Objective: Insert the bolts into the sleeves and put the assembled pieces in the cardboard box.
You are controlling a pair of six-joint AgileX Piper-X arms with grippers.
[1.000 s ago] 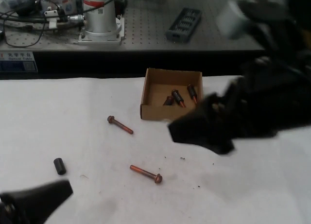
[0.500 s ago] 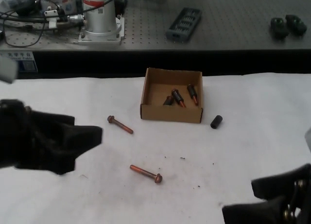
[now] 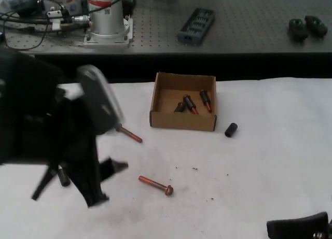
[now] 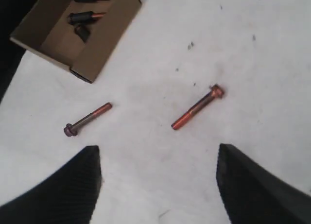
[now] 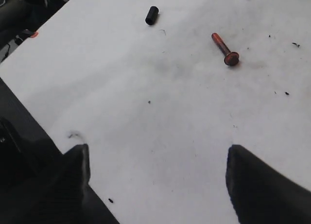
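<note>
Left arm (image 3: 57, 138) up over the left side of the counter (image 3: 270, 161), jaws spread wide with nothing between them; both loose bolts lie on the white cover just ahead of that opening. The nearer bolt (image 4: 197, 109) sits about in line with the gap; it lies slanted, head pointing away from the wrist and shank running back toward it. The second bolt (image 4: 87, 119) lies closer to the cardboard box (image 3: 182, 123), slanted much the same way but head end toward the wrist.

Three assembled pieces (image 3: 191, 105) lie in the box. One sleeve (image 3: 231, 129) rests just beside its front right corner; the other sleeve (image 5: 152, 15) lies by the left arm, half hidden behind it from above.

Right arm (image 3: 298, 227) sits low at the near right corner, jaws apart and empty, well apart from every part.

So the left arm looks the one for a bolt, likely the nearer; the jaws would need turning so they close across the shank, not along it.
</note>
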